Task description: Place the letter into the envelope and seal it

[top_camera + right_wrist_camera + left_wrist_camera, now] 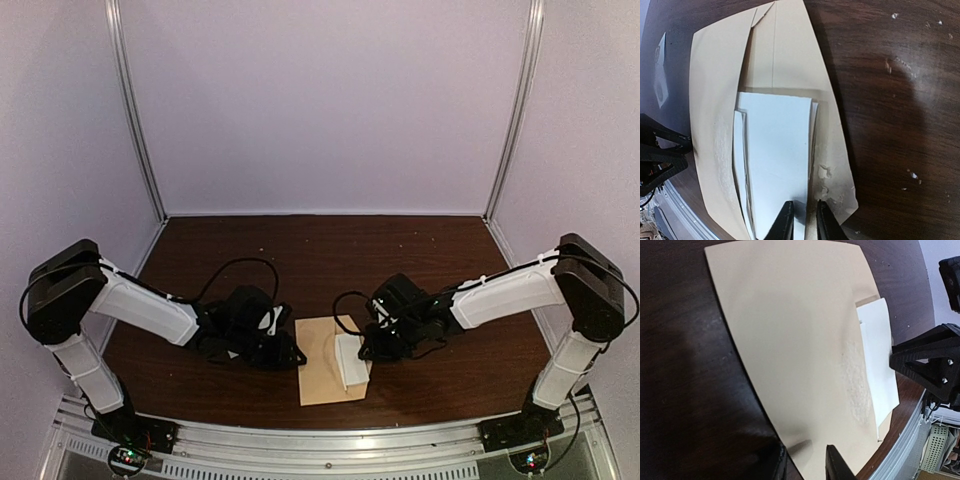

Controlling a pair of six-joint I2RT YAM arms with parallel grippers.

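Note:
The tan envelope [318,362] lies flat on the dark table between my arms; it fills the left wrist view [790,340]. The white folded letter [352,365] lies at its right side, partly under the envelope's top layer [775,150], with the flap [832,165] spread out to the right. My right gripper [804,222] is closing on the letter's near edge [366,348]. My left gripper [807,465] is at the envelope's left edge [293,352], jaws apart, with one fingertip [837,465] over the paper and the other off it.
The table's near edge has a metal rail [320,440]. Pale enclosure walls [320,100] stand at the back and sides. White crumbs [887,65] dot the wood right of the envelope. A small pale slip [660,70] lies beyond the envelope's left edge.

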